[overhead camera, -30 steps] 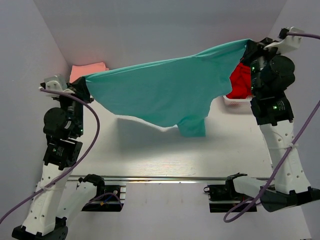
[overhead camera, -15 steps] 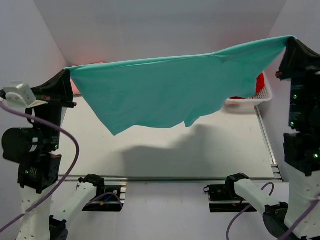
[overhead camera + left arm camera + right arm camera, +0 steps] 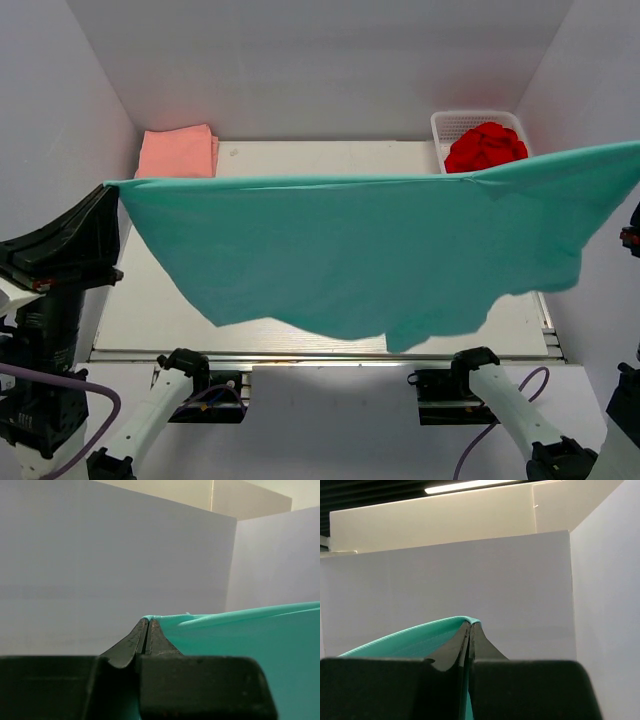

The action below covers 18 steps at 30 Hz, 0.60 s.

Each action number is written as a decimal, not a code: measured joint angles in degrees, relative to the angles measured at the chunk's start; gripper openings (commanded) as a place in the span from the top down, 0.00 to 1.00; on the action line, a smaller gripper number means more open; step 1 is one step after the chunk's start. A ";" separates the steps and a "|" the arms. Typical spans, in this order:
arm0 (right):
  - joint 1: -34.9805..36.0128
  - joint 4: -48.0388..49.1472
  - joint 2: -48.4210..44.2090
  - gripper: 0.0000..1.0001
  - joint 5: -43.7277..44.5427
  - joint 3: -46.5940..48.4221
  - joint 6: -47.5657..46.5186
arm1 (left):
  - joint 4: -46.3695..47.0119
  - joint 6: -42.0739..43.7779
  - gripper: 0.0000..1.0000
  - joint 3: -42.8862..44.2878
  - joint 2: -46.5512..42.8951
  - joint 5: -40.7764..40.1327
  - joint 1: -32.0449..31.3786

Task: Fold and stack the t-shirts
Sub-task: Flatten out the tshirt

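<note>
The teal shirt hangs stretched wide above the tabletop, the left fingers and right fingers each clamped tight on one end of its top edge.

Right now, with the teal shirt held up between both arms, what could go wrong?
1. The left gripper and right gripper each pinch only a thin bit of the teal shirt at its top edge. The cloth is pulled taut, so a corner may slip out.
2. The hem hangs uneven, so the shirt may land wrinkled or bunched on the table.
</note>
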 measured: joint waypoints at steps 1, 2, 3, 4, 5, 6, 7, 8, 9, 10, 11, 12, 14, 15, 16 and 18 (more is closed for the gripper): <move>-0.04 0.37 -0.46 1.00 0.04 -0.72 -0.13 | -0.24 -0.11 1.00 0.02 0.02 0.35 0.00; -0.11 1.29 -0.94 1.00 0.15 -2.14 -0.17 | -0.61 -0.33 1.00 0.00 0.07 0.66 0.00; -0.17 1.92 -1.20 1.00 0.20 -3.61 -0.20 | -0.50 -0.52 1.00 -0.46 0.09 0.83 0.00; -0.20 2.40 -1.25 1.00 0.35 -4.87 -0.22 | -0.35 -0.72 1.00 -1.18 0.07 0.85 0.00; -0.22 3.26 -1.14 1.00 0.44 -6.80 -0.22 | 0.28 -0.98 1.00 -2.36 0.07 0.83 0.00; -0.22 4.02 -1.09 1.00 0.61 -9.07 -0.22 | 1.14 -1.22 1.00 -4.04 0.09 0.63 0.00; -0.22 4.33 -0.72 1.00 0.79 -11.06 -0.22 | 1.62 -1.38 1.00 -5.81 0.09 0.31 0.00; -0.22 5.03 -0.11 1.00 0.92 -13.09 -0.22 | 1.99 -1.51 1.00 -7.76 0.35 -0.31 0.00; -0.22 6.32 0.50 1.00 1.09 -15.72 -0.09 | 2.32 -1.66 1.00 -9.64 0.94 -1.20 0.00; -0.22 7.87 1.46 1.00 1.29 -18.80 0.17 | 2.97 -1.84 1.00 -11.58 1.90 -2.40 0.00; -0.22 9.07 2.58 1.00 1.42 -21.53 0.35 | 3.61 -1.97 1.00 -13.25 3.10 -3.56 0.00; -0.22 10.47 4.00 1.00 1.40 -24.39 0.59 | 4.50 -2.01 1.00 -15.21 4.85 -5.11 0.00; -0.26 13.38 7.61 1.00 1.27 -30.42 1.40 | 5.95 -2.21 1.00 -19.17 9.18 -8.11 0.04; -0.26 14.64 9.38 1.00 1.20 -33.20 2.23 | 6.40 -2.43 1.00 -20.57 11.32 -9.51 0.04; -0.26 16.35 11.67 1.00 1.18 -36.15 3.26 | 6.99 -2.71 1.00 -22.25 14.01 -11.04 0.04; -0.26 18.34 16.74 1.00 1.03 -40.98 5.20 | 7.78 -3.32 1.00 -24.98 20.06 -14.25 0.04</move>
